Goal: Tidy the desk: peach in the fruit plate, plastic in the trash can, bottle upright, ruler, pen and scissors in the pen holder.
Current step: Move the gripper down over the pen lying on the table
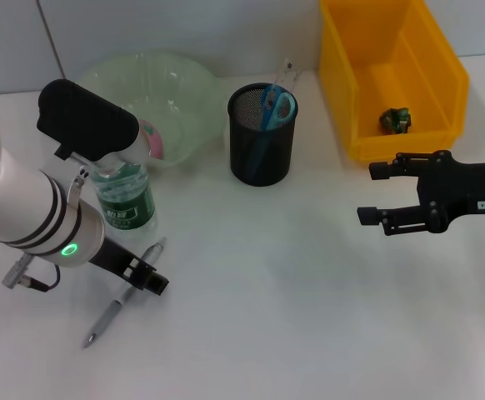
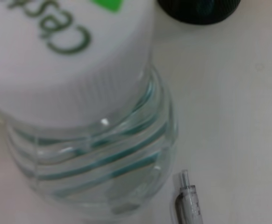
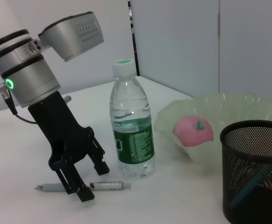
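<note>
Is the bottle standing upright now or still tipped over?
Upright. The bottle stands on its base on the table with its white cap on top, beside the pen.

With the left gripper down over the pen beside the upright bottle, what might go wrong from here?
1. The left gripper straddles the pen close to the water bottle; the arm could nudge and topple the bottle on lifting.
2. The pen lies flat on the table, so the open fingers may scrape the surface or pinch it off-centre and drop it.
3. The pen holder already holds scissors and a ruler, which could block the pen.
</note>
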Action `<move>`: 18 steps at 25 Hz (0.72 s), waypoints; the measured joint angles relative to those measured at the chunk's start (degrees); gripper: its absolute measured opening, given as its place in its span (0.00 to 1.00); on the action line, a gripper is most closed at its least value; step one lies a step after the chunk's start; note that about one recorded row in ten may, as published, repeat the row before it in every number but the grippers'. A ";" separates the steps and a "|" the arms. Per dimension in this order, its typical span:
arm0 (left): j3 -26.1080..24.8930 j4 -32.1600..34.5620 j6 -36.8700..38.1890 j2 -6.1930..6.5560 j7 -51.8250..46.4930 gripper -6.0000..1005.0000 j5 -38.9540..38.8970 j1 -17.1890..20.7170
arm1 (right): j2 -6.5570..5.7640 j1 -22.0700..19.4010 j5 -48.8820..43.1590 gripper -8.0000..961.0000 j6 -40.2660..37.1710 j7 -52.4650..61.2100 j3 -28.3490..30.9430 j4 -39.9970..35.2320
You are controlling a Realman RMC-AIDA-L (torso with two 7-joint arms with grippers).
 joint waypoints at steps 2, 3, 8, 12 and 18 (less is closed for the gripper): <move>-0.02 -0.01 0.00 0.00 0.00 0.77 0.01 -0.11 | 0.00 0.00 0.00 0.85 0.00 0.00 0.00 0.00; -0.02 -0.01 0.00 0.00 0.00 0.76 0.01 -0.11 | 0.00 0.00 0.00 0.85 0.00 -0.01 0.00 0.00; 0.10 0.26 0.34 0.00 0.00 0.75 0.01 -0.31 | 0.00 0.00 0.06 0.85 0.00 -0.01 0.00 0.00; -0.29 0.59 1.13 0.00 0.00 0.74 0.01 -0.36 | 0.00 -0.03 0.47 0.85 0.06 -0.18 0.00 0.00; -0.34 0.61 1.50 0.00 0.00 0.73 0.00 -0.55 | 0.11 -0.08 0.53 0.85 0.09 -0.52 0.00 0.00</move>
